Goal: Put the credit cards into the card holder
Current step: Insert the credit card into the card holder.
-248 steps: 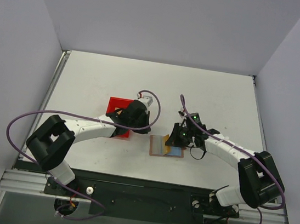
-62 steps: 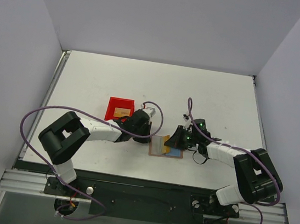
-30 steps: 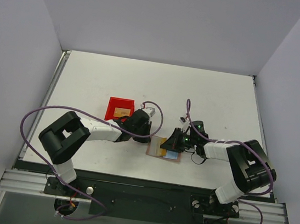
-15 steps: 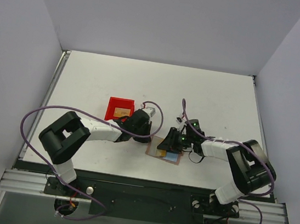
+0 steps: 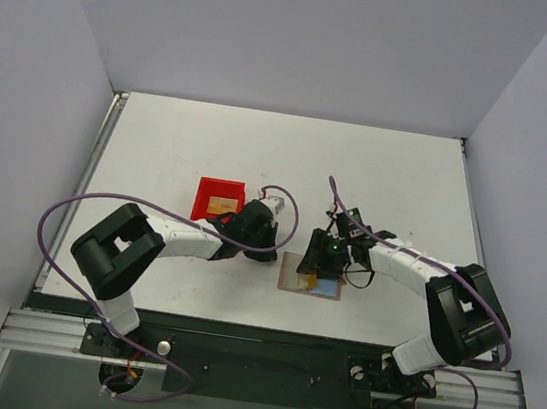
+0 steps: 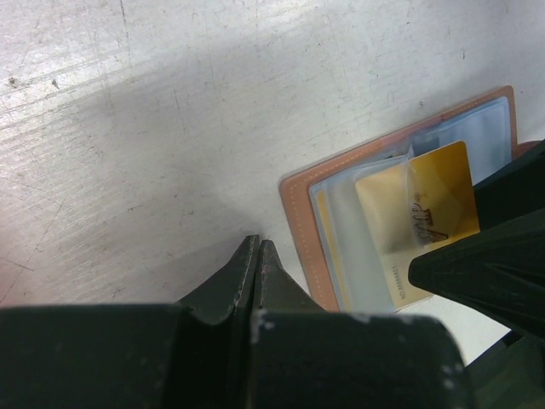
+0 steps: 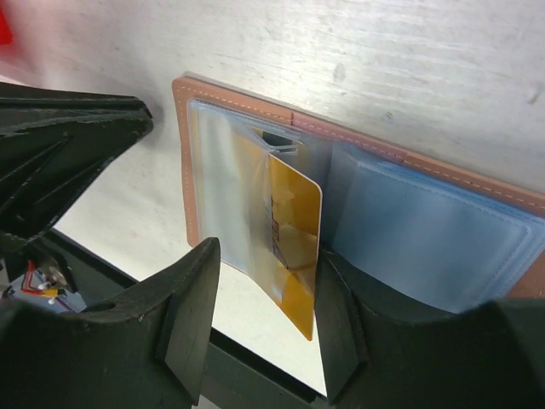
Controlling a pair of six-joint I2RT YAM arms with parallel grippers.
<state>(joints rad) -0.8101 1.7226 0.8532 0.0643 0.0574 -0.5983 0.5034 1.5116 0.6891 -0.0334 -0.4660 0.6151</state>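
The card holder point(image 5: 310, 276) lies open on the table, brown-edged with clear sleeves and a light blue half point(image 7: 426, 239). One gold credit card point(image 7: 295, 228) stands partly tucked into a clear sleeve in the holder's middle. My right gripper point(image 7: 268, 264) is open astride it; the card leans close to the right finger point(image 7: 336, 328), well clear of the left one. My left gripper point(image 6: 257, 244) is shut and empty, its tip on the table just off the holder's brown edge point(image 6: 298, 230). Another gold card point(image 5: 219, 203) lies in the red bin.
The red bin point(image 5: 205, 191) sits on the table behind the left gripper point(image 5: 269, 252). The two grippers are close together over the holder, the right gripper point(image 5: 314, 263) on its far side. The table's near edge runs just beyond the holder.
My right gripper has gone from shut to open, releasing the gold card into the sleeve. The holder has shifted a little to the right. The left gripper has stayed shut and moved down.
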